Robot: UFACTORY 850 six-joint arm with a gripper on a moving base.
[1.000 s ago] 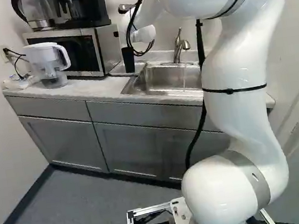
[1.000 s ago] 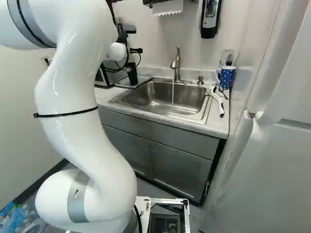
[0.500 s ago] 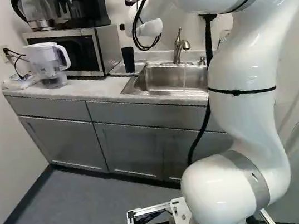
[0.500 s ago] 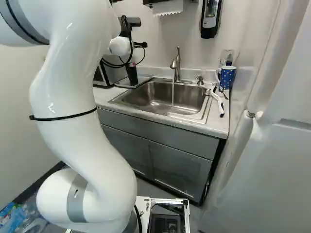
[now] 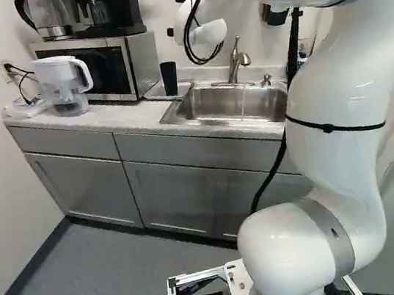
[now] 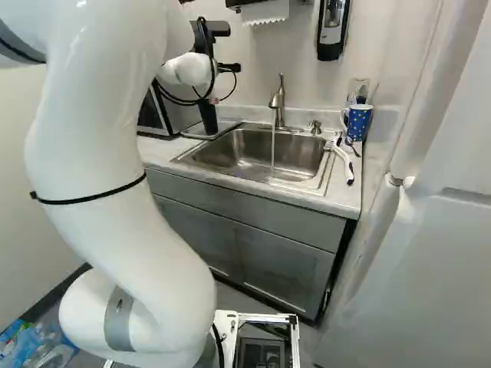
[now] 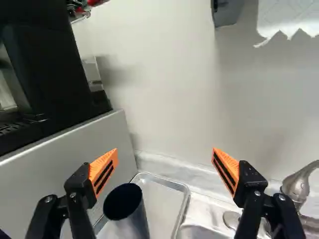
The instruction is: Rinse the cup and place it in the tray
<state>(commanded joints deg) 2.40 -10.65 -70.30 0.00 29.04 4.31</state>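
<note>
Tumbler [image 5: 169, 78] in the tray [image 7: 162, 201]: the dark cup stands upright, mouth up, at ten o'clock of the sink [image 6: 230, 146] in the left base view, while my gripper [image 7: 165, 151] hangs near it, spread wide and holding nothing. Its placement suggests that the rinse is over and the tray serves for draining; the wide spread should let me back off without tipping it. Water [image 6: 273, 146] runs from the faucet [image 6: 278, 103] at twelve o'clock of the sink. The tray lies on a pale countertop [image 5: 122, 118] close to the microwave [image 5: 141, 59], which probably limits any swing toward nine o'clock. In the right base view, a spotted blue mug [image 6: 358, 123] sits at two o'clock of the sink, and a wall dispenser [image 6: 331, 31] hangs at one o'clock.
</note>
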